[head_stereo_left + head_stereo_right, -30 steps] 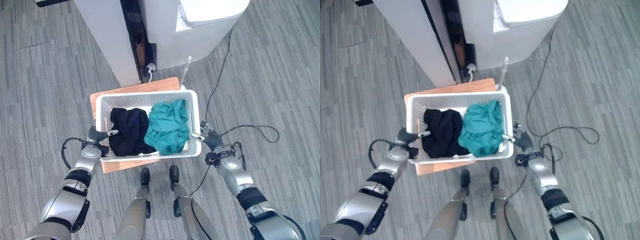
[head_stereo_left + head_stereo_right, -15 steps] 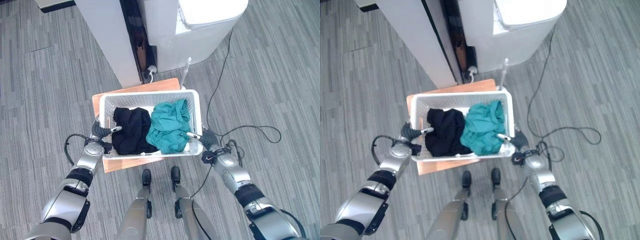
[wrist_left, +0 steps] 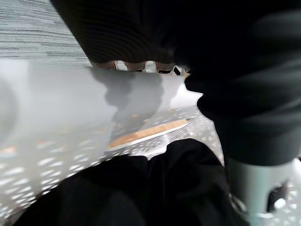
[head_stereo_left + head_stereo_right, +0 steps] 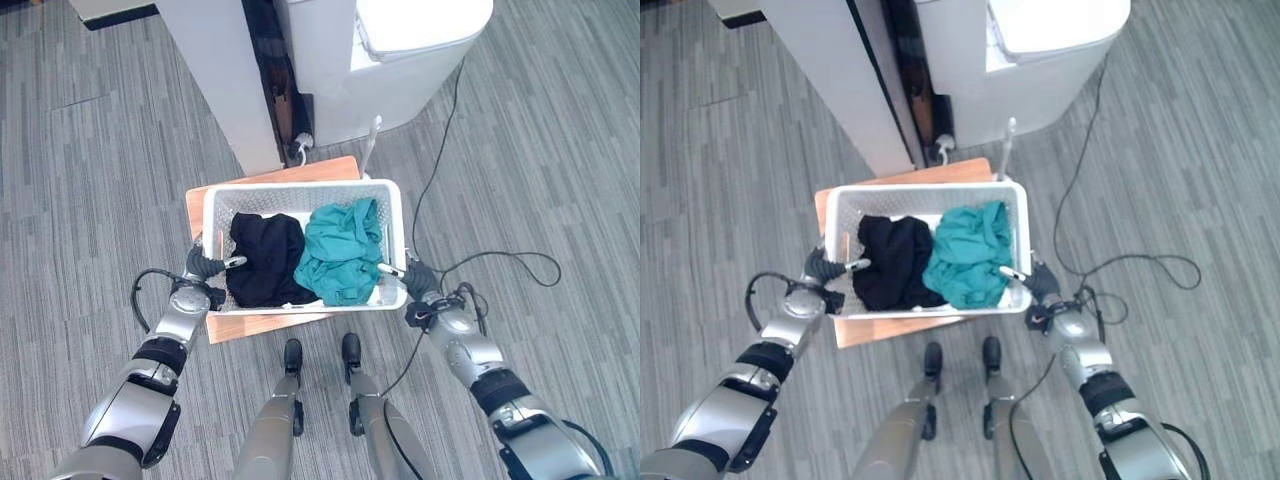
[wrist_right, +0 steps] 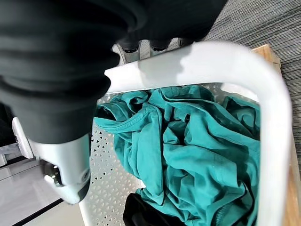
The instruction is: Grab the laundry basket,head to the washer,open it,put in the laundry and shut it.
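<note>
While the white washer (image 4: pixel 420 40) stands well ahead on the grey floor, the white laundry basket (image 4: pixel 392 205) rests on a low wooden table (image 4: pixel 258 326) — a black garment (image 4: pixel 262 258) and a teal garment (image 4: pixel 340 250) side by side inside it. The left robot hand (image 4: pixel 203 268) curls over one side rim, the right robot hand (image 4: pixel 412 276) is open over the opposite rim, thumb inside. Likely risk — an uneven lift could tilt the basket, spilling clothes or slipping a rim free.
</note>
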